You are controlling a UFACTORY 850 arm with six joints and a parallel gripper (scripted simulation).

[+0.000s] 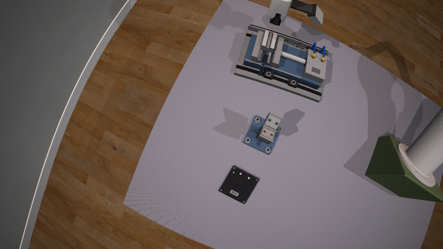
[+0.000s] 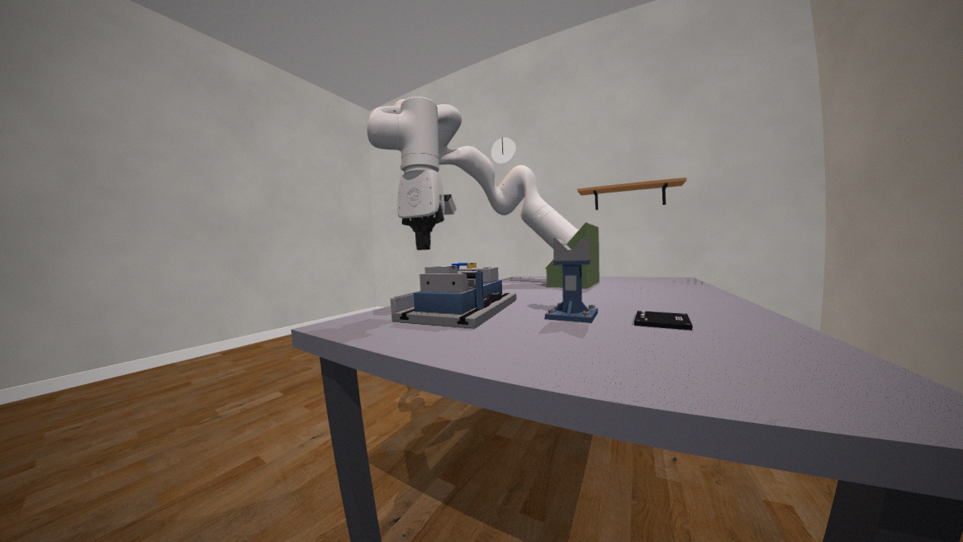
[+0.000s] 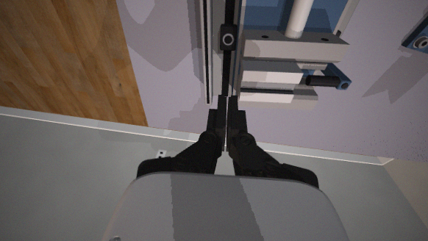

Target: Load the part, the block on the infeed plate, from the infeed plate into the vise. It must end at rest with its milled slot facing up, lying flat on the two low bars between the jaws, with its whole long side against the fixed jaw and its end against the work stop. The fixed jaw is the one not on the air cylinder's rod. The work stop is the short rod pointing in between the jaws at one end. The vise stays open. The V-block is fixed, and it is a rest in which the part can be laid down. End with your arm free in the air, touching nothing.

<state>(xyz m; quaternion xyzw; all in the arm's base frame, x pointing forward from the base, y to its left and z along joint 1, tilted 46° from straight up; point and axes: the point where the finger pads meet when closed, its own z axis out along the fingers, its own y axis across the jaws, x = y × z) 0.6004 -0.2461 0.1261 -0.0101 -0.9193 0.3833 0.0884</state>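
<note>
Top view: I am hovering the arm above the far end of the vise, fingers pressed together on nothing.

Reading left to right, I am seeing the black infeed plate (image 1: 238, 184) lying bare of any block, its small white label too small to read; the V-block (image 1: 269, 127) is standing on its blue base with nothing in its notch; the part (image 1: 268, 40) is lying between the vise (image 1: 280, 63) jaws, slot up, though I cannot tell whether it is touching the fixed jaw. The work stop (image 3: 323, 80) is pointing toward its end in the wrist view. The gripper (image 2: 422, 241) is hanging well apart above.
</note>
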